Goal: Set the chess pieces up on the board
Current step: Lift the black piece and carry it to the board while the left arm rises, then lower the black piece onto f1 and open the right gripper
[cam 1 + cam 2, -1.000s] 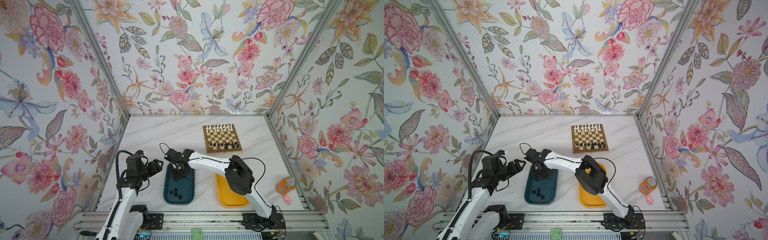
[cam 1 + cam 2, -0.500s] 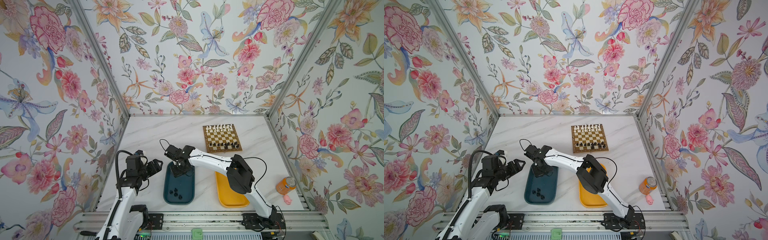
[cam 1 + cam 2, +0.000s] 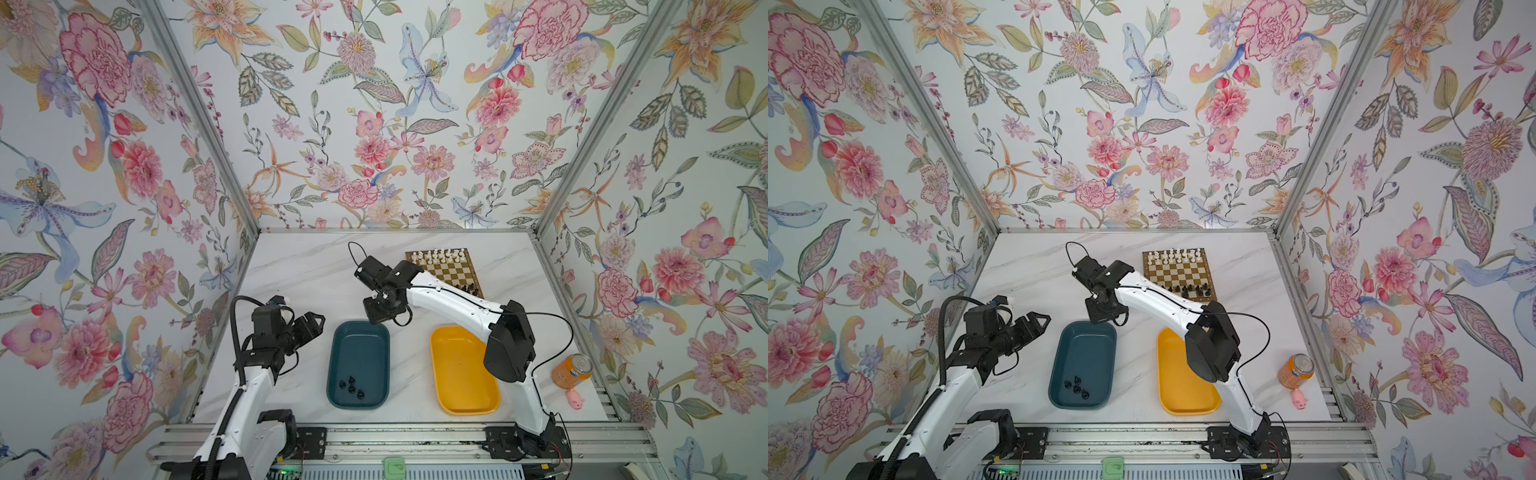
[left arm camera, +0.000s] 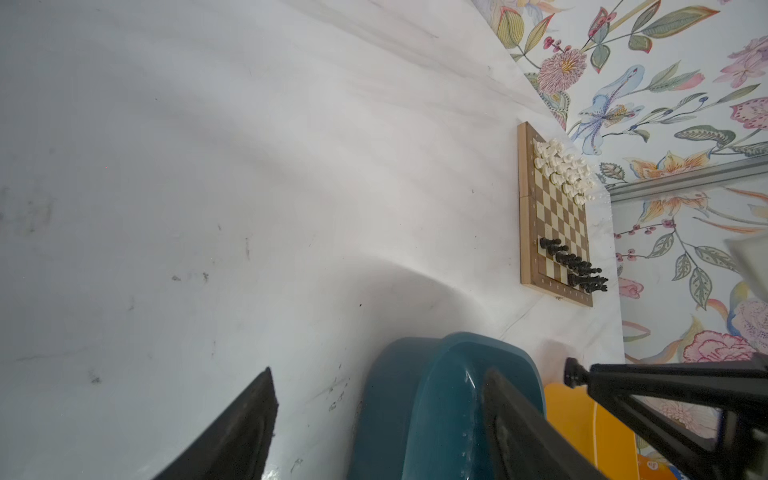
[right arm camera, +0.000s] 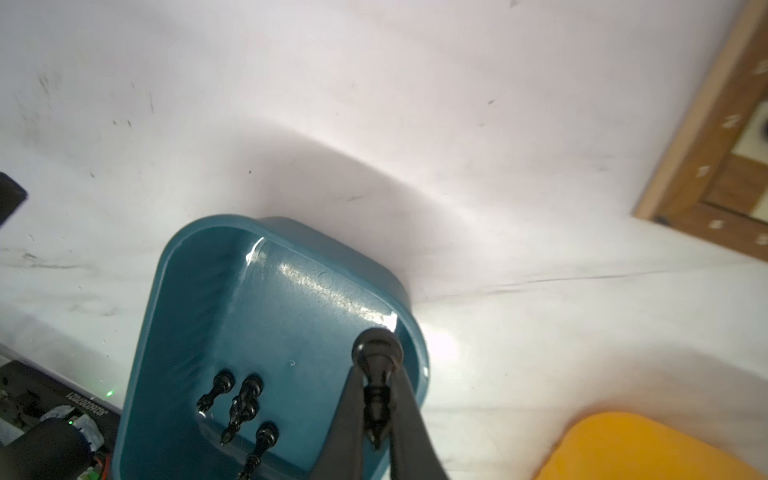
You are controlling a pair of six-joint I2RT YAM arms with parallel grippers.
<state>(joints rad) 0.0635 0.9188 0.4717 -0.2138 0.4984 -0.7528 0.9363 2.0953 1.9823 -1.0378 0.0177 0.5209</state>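
You have two near-identical top views looking steeply down from high above the front rail. They take in the whole worktop (image 3: 299,266), with the board (image 3: 451,272) at upper middle. Your left wrist view skims low across the worktop past its fingers (image 4: 241,428). Your right wrist view sits close above the teal tray (image 5: 195,316). Both wrist views share that tray and the board.

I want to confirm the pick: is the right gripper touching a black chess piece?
Touching. In the right wrist view the right gripper is closed on the black chess piece, a finger pressed against each side.
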